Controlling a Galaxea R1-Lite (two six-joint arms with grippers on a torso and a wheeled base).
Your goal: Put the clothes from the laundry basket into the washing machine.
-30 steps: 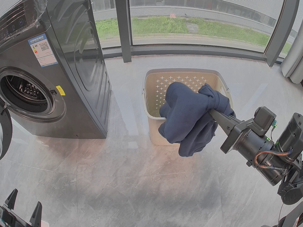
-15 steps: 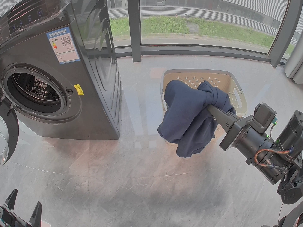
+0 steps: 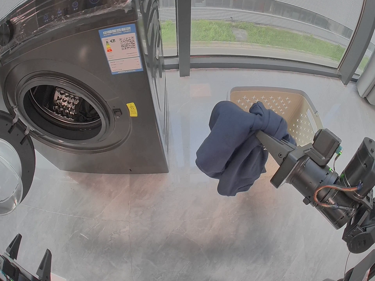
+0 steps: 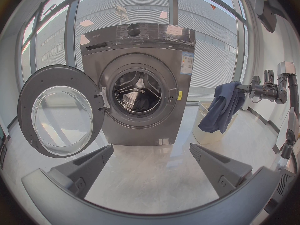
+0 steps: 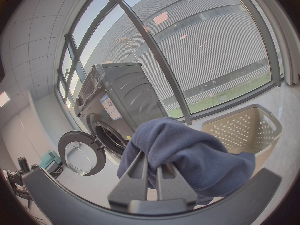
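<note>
While the left gripper (image 4: 150, 147) sits spread open, the right gripper (image 3: 259, 134) clamps a navy garment (image 3: 230, 149) hanging by the laundry basket (image 3: 308, 110), apart from the washing machine (image 3: 78, 59).

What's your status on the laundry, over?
Right gripper shut on navy garment, hanging above floor near laundry basket. Left gripper open, empty. Washing machine door wide open, nothing seen blocking drum.

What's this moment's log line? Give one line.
right gripper: shut on navy garment, lifted | left gripper: open, empty | washing machine door: open | laundry basket: on floor
</note>
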